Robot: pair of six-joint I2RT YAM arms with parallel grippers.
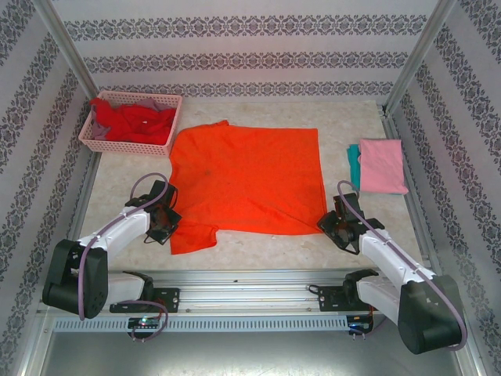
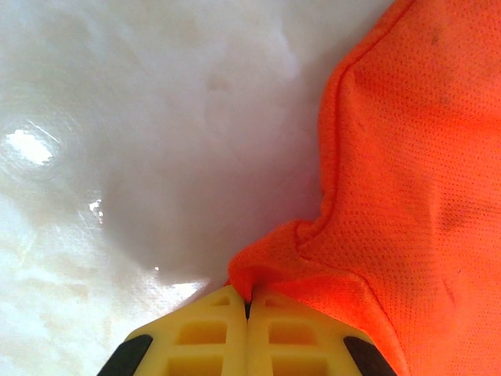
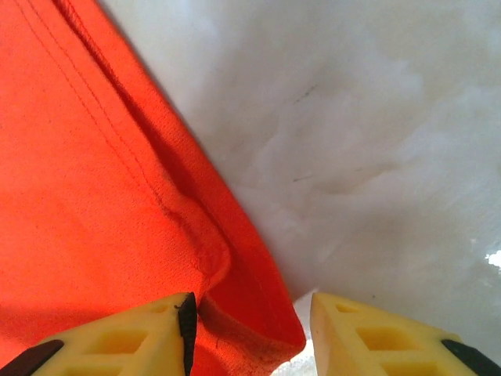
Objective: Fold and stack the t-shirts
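A bright orange t-shirt (image 1: 243, 176) lies spread flat in the middle of the table. My left gripper (image 1: 167, 215) is at its near left edge by the sleeve. In the left wrist view that gripper (image 2: 249, 301) is shut on a pinched fold of the orange cloth (image 2: 407, 157). My right gripper (image 1: 333, 222) is at the shirt's near right corner. In the right wrist view its jaws (image 3: 250, 313) stand apart, with the orange hem corner (image 3: 94, 196) lying between them. A folded pink t-shirt (image 1: 382, 164) rests on a teal one (image 1: 354, 164) at the right.
A pink lattice basket (image 1: 125, 146) stands at the back left with red cloth (image 1: 133, 121) and a bit of grey (image 1: 160, 102) in it. Patterned walls close in the table on three sides. Bare white table (image 3: 376, 141) lies right of the hem.
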